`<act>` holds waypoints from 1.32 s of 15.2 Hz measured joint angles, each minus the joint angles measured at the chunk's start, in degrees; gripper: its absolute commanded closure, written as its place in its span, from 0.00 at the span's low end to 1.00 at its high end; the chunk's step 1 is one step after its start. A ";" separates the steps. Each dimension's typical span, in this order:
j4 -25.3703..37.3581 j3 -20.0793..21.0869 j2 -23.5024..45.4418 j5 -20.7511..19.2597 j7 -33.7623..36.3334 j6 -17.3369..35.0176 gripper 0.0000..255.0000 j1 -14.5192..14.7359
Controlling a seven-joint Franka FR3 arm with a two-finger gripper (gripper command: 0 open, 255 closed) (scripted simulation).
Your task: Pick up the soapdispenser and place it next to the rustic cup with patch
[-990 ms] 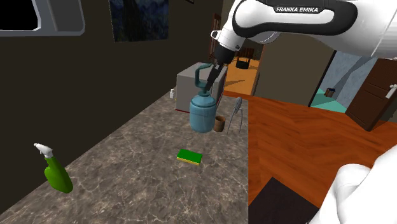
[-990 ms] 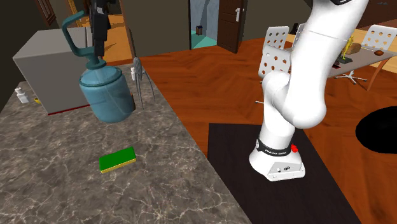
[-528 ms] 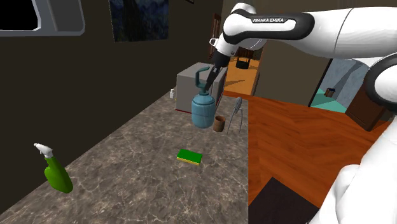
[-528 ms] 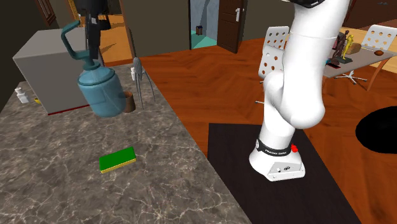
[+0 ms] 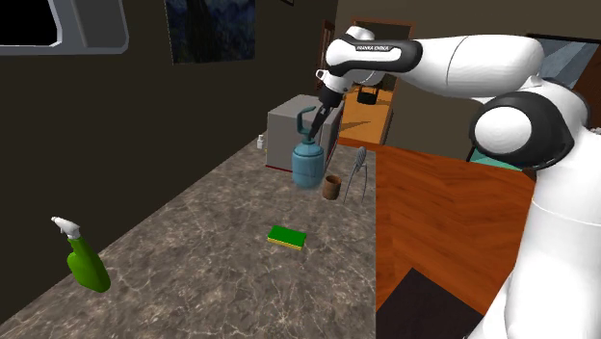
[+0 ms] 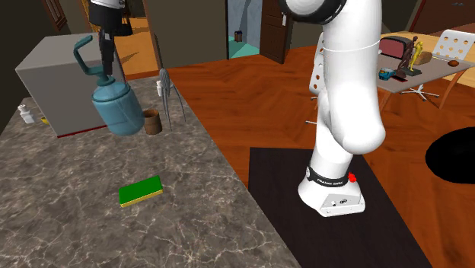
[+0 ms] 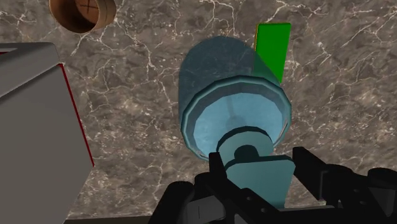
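A teal soap dispenser (image 5: 306,166) hangs tilted above the marbled counter (image 5: 212,260), held by its pump top. My black gripper (image 5: 321,116) is shut on that pump. In the second exterior view the dispenser (image 6: 117,111) hangs just left of a small brown cup (image 6: 152,122), with the gripper (image 6: 106,59) above its body. The wrist view looks down the dispenser (image 7: 232,114), its pump neck clasped by the gripper (image 7: 256,170) between the two fingers (image 7: 215,170). The cup (image 7: 83,13) stands on the counter beyond it, beside the grey box. In the shoulder view the cup (image 5: 332,187) is at the dispenser's lower right.
A grey box (image 6: 53,84) stands at the counter's far end. A metal tripod stand (image 6: 169,87) is just right of the cup. A green sponge (image 5: 287,237) lies mid-counter and a green spray bottle (image 5: 87,262) stands near the front. The counter edge drops to a wooden floor (image 5: 453,221).
The arm has stretched out and carried the dispenser farther along the counter toward the grey box. In the second exterior view it shifted left and uncovered the cup. The grip stayed shut.
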 measured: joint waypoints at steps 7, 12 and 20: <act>4.30 -0.19 6.58 2.40 -3.00 1.44 1.00 -2.31; 0.24 -0.05 6.35 2.71 -3.88 5.20 1.00 -1.99; -4.76 0.31 7.18 3.63 -5.40 10.84 1.00 -1.77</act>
